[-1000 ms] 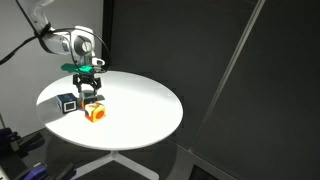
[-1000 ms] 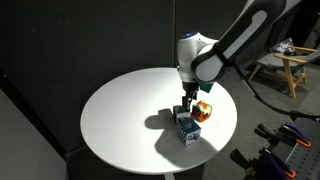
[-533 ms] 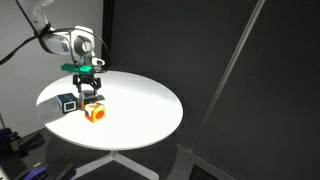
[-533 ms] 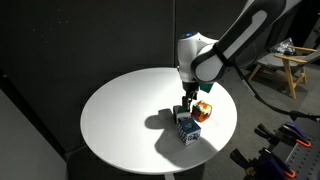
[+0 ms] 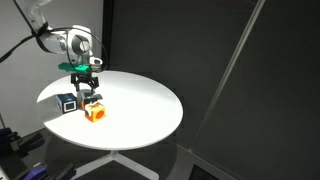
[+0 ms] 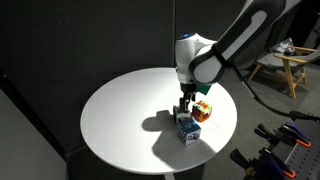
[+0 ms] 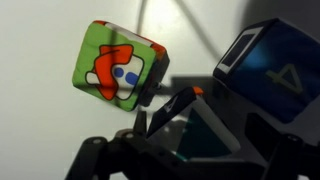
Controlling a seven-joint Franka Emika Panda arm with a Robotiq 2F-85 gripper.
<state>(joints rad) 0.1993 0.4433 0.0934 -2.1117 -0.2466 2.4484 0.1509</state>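
Gripper (image 5: 89, 99) hovers above and to one side of the green-orange picture cube (image 5: 95, 113), jaws released and empty, wide enough to straddle it. The dark blue cube (image 5: 68, 103) sits beside it.

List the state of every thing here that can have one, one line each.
gripper: open, holding nothing, low over the table.
green and orange cube: lying on the table, not gripped.
dark blue cube: lying on the table, not gripped, apart from the green and orange cube.
third cube: lying on the table, not gripped.
round white table: standing, bearing three cubes.
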